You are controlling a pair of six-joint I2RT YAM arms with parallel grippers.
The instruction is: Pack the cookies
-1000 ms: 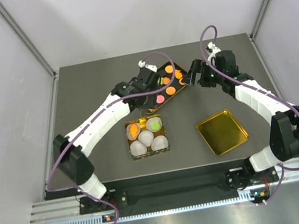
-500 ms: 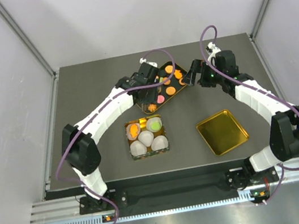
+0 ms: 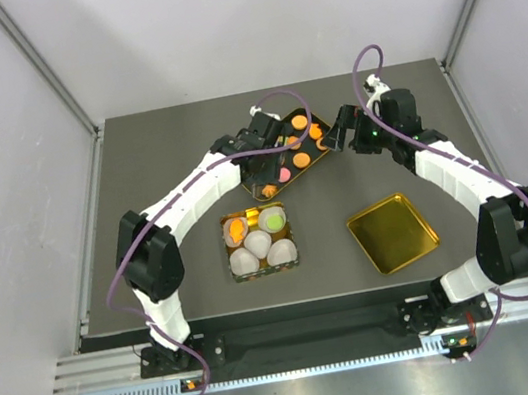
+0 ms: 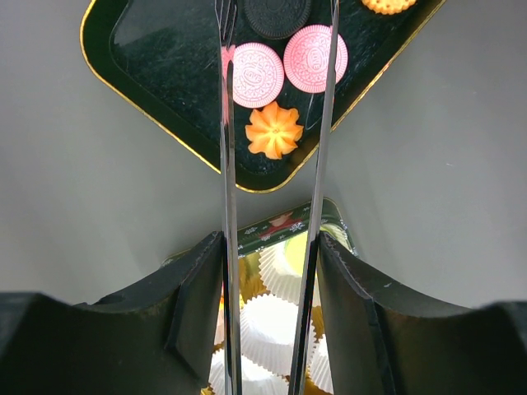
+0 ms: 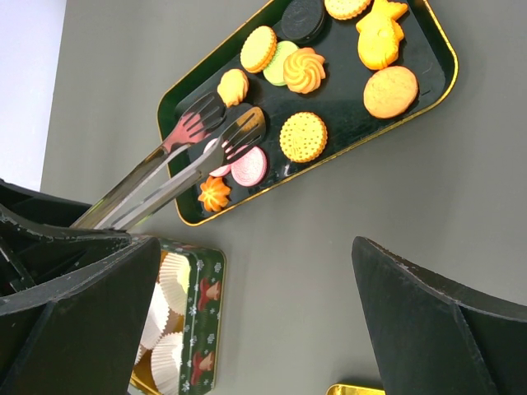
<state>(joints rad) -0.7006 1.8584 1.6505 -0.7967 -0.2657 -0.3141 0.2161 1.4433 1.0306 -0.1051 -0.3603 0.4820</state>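
The left gripper (image 4: 270, 276) is clamped on the handle end of a pair of metal tongs (image 5: 177, 160). Within the last second the arm behind it has folded: in the top view its elbow has swung in toward the tin (image 5: 206, 325), while the wrist has moved only a little, further over the black tray (image 5: 350, 123). The tong tips now hang, slightly parted, above the left part of the tray, near the two pink cookies (image 4: 257, 74) and beyond the orange flower cookie (image 4: 273, 130). Nothing is between the tips (how high they are above the tray I cannot tell for sure).

The cookies (image 5: 303, 136) on the tray lie as they did a second ago. The tin has the same content: an orange cookie (image 3: 236, 229) and a green cookie (image 3: 272, 220), with the other paper cups (image 4: 272, 317) unfilled. So the change is in approach only, not in progress; I judge that a pick near the pink cookies is being prepared.

The right gripper (image 3: 338, 137), fingers wide apart and holding nothing, stays beside the right corner of the tray.
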